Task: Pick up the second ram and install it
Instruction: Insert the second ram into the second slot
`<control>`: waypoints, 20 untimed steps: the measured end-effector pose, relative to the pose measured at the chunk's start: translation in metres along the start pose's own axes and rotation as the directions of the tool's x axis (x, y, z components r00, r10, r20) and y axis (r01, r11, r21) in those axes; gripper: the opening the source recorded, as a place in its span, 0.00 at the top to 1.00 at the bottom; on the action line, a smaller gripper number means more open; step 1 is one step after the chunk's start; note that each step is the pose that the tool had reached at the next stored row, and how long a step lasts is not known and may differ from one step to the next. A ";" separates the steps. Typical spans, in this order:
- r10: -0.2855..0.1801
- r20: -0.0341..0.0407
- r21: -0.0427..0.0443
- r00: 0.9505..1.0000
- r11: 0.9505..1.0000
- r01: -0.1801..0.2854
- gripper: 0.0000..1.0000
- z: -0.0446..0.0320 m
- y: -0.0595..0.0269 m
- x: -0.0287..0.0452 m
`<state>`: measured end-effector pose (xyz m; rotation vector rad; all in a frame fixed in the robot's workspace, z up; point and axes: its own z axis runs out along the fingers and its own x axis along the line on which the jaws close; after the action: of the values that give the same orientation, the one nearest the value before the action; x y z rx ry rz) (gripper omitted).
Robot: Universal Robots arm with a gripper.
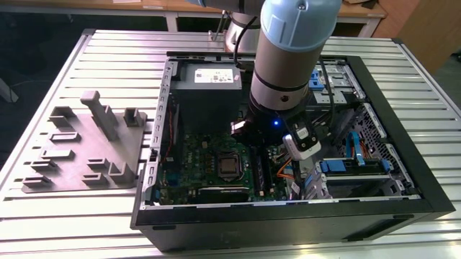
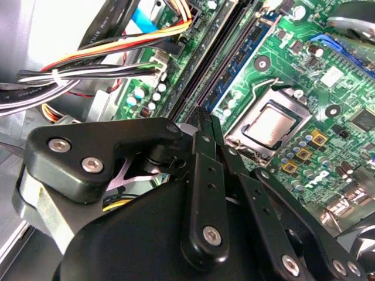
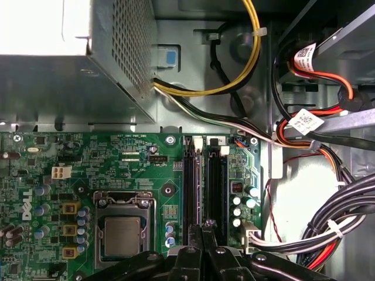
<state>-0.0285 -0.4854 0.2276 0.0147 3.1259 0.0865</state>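
My gripper point(image 2: 205, 117) hangs inside the open computer case point(image 1: 288, 216), low over the green motherboard point(image 1: 194, 156). Its two black fingers are pressed together with no visible gap, tips point(image 3: 203, 227) just above the near end of the two long black memory slots point(image 3: 188, 181). The same slots run away from the fingertips point(image 2: 234, 52). I cannot tell the second ram apart from the dark slots, and no stick shows between the fingers. In the exterior view the arm's wrist point(image 1: 284, 81) covers the gripper.
The processor socket point(image 3: 122, 234) lies beside the slots. The grey power-supply box point(image 1: 209, 78) sits at the case's far end. Bundled cables point(image 3: 328, 228) crowd the other side of the slots. A grey holder block point(image 1: 86, 145) stands on the slatted table at the exterior view's left.
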 end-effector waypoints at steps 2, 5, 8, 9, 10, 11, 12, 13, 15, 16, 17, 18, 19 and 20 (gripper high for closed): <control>0.000 0.000 0.000 1.000 1.000 0.000 0.88 0.0001 0.0000 0.0000; 0.000 0.000 0.000 1.000 1.000 0.000 0.88 0.0007 0.0000 0.0000; 0.000 0.000 -0.001 1.000 1.000 0.000 0.88 0.0007 0.0000 0.0001; 0.000 0.000 -0.001 1.000 1.000 0.000 0.88 0.0008 0.0000 0.0001; 0.000 0.000 -0.001 1.000 1.000 0.000 0.88 0.0013 -0.0001 0.0001; 0.000 0.000 -0.001 1.000 1.000 0.000 0.88 0.0018 -0.0001 0.0001; 0.000 0.000 0.000 1.000 1.000 0.000 0.88 0.0021 -0.0001 0.0001; 0.000 0.000 0.000 1.000 1.000 0.000 0.88 0.0022 -0.0001 0.0001; 0.000 0.000 0.000 1.000 1.000 0.000 0.88 0.0022 -0.0001 0.0001; 0.000 0.000 0.000 1.000 1.000 0.000 0.88 0.0022 -0.0001 0.0001; 0.000 0.000 -0.001 1.000 1.000 0.000 0.88 0.0023 -0.0001 0.0001; 0.000 0.000 -0.001 1.000 1.000 0.000 0.88 0.0023 -0.0001 0.0001; 0.000 0.000 -0.001 1.000 1.000 0.000 0.88 0.0029 -0.0001 0.0001; 0.000 0.000 -0.001 1.000 1.000 0.000 0.88 0.0037 -0.0001 0.0001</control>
<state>-0.0286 -0.4854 0.2239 0.0147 3.1256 0.0880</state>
